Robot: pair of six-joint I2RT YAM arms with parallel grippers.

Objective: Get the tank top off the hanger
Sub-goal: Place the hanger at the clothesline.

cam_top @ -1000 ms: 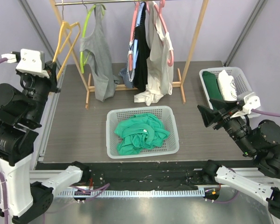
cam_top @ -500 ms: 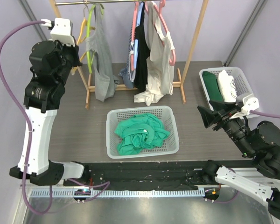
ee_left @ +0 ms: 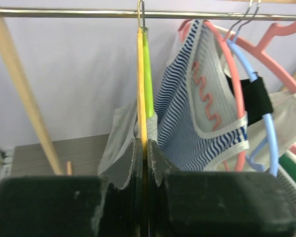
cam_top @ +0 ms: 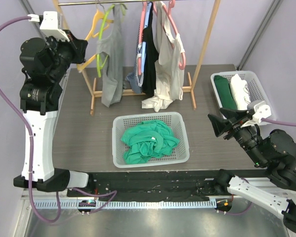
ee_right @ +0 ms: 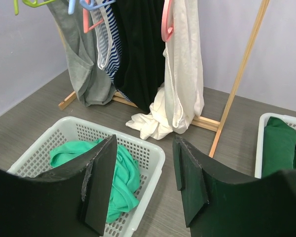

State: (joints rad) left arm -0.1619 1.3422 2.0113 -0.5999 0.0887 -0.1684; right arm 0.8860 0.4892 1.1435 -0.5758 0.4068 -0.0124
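One thin yellow plastic hanger (ee_left: 141, 74) rises clamped in the left end effector (ee_left: 142, 148); the right end effector (ee_right: 144, 148) gapes empty.

bright, even light; the left gripper (ee_left: 143, 148) perhaps slightly blurred.

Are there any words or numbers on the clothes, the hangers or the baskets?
No words, numbers or signs can be read anywhere.
White cloth in the right-hand basket: small dark marks, too small to tell if they are letters.
Striped tank top, yellow hanger, middle basket: no writing.
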